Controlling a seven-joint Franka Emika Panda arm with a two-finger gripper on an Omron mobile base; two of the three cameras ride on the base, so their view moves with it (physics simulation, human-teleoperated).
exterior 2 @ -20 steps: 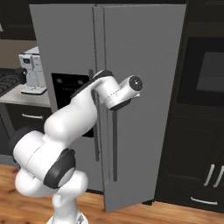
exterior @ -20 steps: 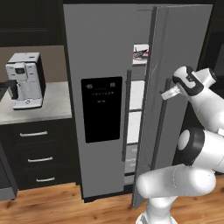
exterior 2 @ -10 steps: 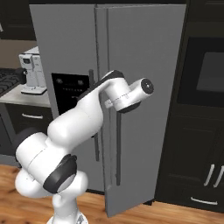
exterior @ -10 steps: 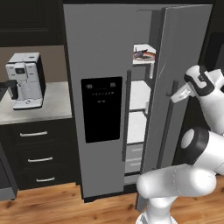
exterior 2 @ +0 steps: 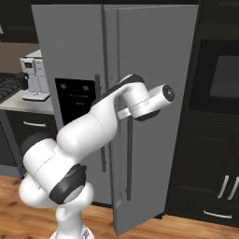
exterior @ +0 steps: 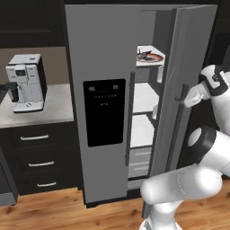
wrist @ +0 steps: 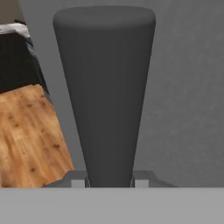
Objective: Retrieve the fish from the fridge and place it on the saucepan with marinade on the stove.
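Note:
The grey fridge (exterior: 108, 67) has its right door (exterior: 188, 54) swung partly open, showing white shelves. On the top shelf the small dark fish (exterior: 144, 54) lies on a red-rimmed plate (exterior: 155, 57). My gripper (exterior: 185, 96) is at the right door's long vertical handle (exterior: 177, 121) and is shut on it. In the hand view that dark handle (wrist: 105, 87) runs up between my fingertips (wrist: 78, 183). A corner of the stove grates (exterior 2: 7, 86) shows at far left. The saucepan and its marinade are out of view.
A coffee machine (exterior: 26, 83) stands on the grey counter (exterior: 51, 108) left of the fridge, over black drawers (exterior: 38, 157). Tall black cabinets with a wall oven (exterior 2: 219, 84) stand right of the open door. The floor (wrist: 30, 135) is wood.
The right fridge door has swung further open, with my hand moving right along with its handle. More of the shelves and the plate with the fish now shows.

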